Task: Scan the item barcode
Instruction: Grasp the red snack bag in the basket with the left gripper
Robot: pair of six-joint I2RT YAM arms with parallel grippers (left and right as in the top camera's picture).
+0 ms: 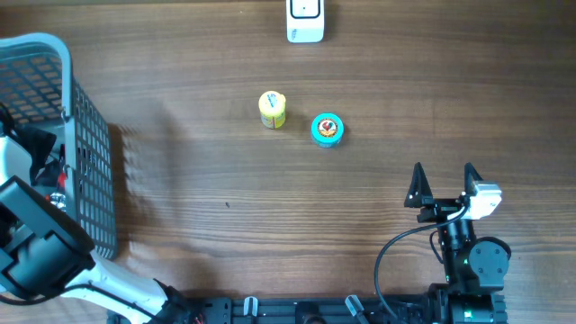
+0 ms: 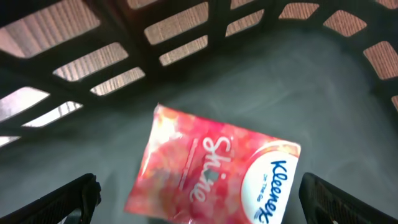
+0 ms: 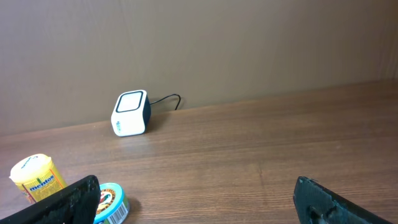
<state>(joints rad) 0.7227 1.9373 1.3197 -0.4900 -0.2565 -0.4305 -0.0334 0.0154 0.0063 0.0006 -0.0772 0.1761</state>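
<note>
Two grippers, both spread wide: the left gripper (image 2: 208, 205) hangs inside the grey plastic mesh basket (image 1: 90, 162) over a pink Kleenex tissue pack (image 2: 205, 162) lying on its floor, while the right gripper (image 1: 443, 180) hovers over the dark wood-grain table (image 1: 225, 225), holding nothing. A white cube-shaped barcode scanner (image 1: 305, 20) sits at the table's far edge, before a plain brown wall (image 3: 249, 43).

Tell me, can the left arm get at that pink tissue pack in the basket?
Probably yes: the left gripper hangs open right above the tissue pack, with nothing between them inside the basket.

A grey mesh basket (image 1: 90, 171) (left edge) sits on the wooden table (image 1: 270, 207).
</note>
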